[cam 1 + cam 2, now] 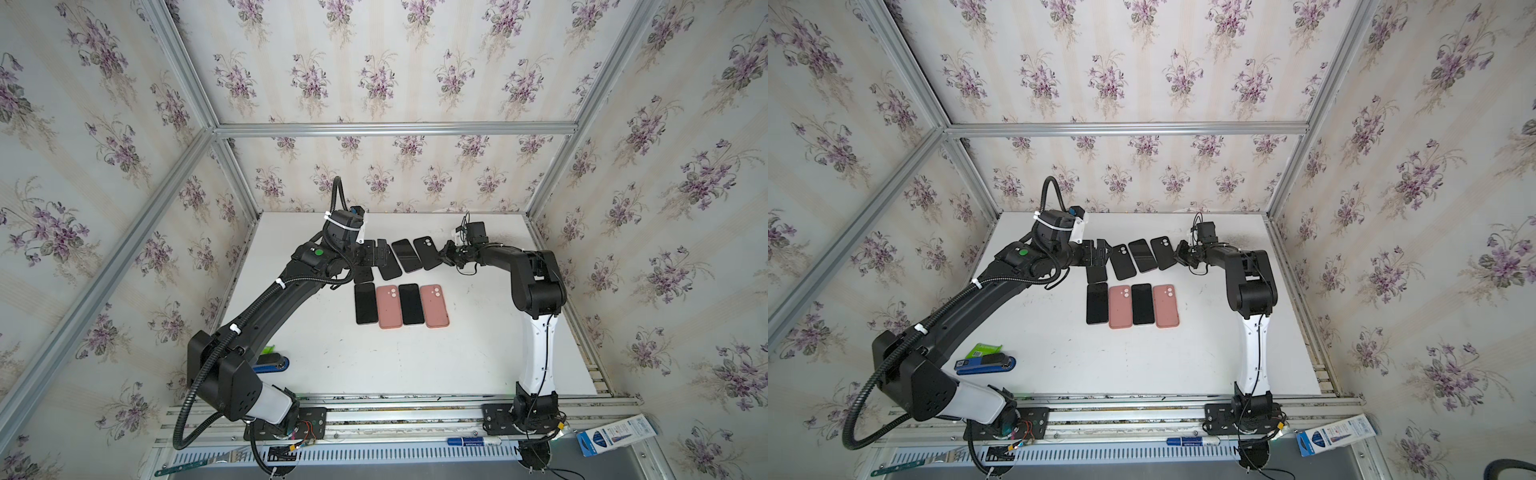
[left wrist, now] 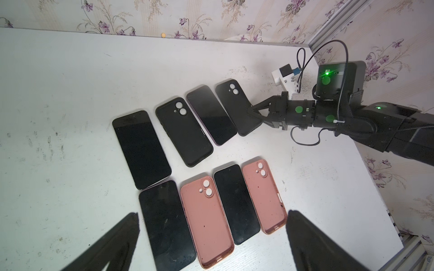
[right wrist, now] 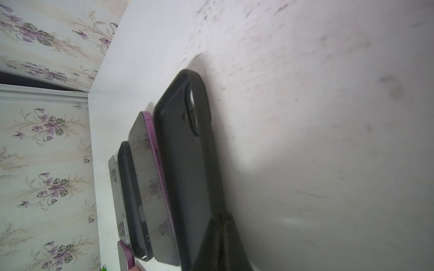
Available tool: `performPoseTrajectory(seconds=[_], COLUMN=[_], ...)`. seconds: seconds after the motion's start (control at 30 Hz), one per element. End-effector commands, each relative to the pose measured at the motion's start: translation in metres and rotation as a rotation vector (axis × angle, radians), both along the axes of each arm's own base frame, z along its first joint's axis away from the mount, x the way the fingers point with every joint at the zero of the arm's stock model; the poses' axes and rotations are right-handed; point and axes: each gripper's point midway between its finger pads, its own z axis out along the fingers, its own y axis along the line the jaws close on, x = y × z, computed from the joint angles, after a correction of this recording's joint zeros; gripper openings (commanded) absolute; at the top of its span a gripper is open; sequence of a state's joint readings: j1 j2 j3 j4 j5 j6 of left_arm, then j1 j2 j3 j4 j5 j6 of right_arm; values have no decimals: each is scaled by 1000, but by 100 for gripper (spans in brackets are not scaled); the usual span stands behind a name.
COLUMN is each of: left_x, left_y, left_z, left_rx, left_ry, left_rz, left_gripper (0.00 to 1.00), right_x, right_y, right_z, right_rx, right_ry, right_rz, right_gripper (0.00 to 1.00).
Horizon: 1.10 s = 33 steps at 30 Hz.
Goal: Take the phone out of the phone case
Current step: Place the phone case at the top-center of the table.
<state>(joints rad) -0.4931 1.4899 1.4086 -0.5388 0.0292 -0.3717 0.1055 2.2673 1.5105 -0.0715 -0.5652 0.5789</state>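
Phones and empty cases lie in two rows on the white table [image 1: 415, 361]. In the back row, the rightmost black phone case [image 1: 428, 252] [image 1: 1163, 252] [image 2: 234, 110] [image 3: 185, 164] is empty, its camera holes showing the table. My right gripper [image 1: 446, 253] [image 1: 1181, 253] [image 2: 252, 111] [image 3: 223, 215] is shut on this case's near rim. A purple-edged phone [image 2: 211, 117] [image 3: 150, 164] lies screen up beside it. My left gripper [image 1: 370, 255] [image 1: 1096, 253] [image 2: 212, 213] hangs open over the back row's left end, holding nothing.
The front row holds two pink cases [image 1: 389, 306] [image 1: 434, 305] alternating with two dark phones [image 1: 365, 303] [image 1: 410, 304]. Another black case [image 2: 183, 131] and a phone [image 2: 141, 147] complete the back row. A blue stapler [image 1: 986, 363] lies front left. Walls close three sides.
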Motion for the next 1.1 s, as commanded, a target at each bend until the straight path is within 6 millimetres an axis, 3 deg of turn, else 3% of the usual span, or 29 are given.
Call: performPoseTrajectory(seconds=[0.0, 0.33, 0.53, 0.63, 0.7, 0.8, 0.9, 1.07], left_x=[0, -1, -5, -8, -9, -12, -15, -20], left_y=[-2, -3, 0, 2, 4, 8, 15, 48], left_z=[7, 6, -1, -5, -6, -3, -2, -1], left_rx=[-17, -22, -14, -8, -2, 4, 24, 149], left_ry=[-10, -2, 12, 17, 17, 4, -11, -41], left_rz=[-6, -13, -6, -4, 0, 8, 25, 122], left_gripper=[100, 100, 100, 100, 100, 100, 100, 100], right_x=[-17, -47, -55, -55, -54, -55, -58, -64], right_y=[-2, 14, 14, 14, 15, 16, 13, -1], right_z=[-19, -26, -27, -24, -19, -7, 9, 51], right_rx=[-33, 6, 16, 22, 29, 36, 14, -58], right_ry=[76, 108, 112, 115, 108, 101, 75, -28], right_rz=[-2, -8, -37, -39, -38, -27, -8, 23], right_gripper=[0, 0, 3, 21, 38, 73, 99, 100])
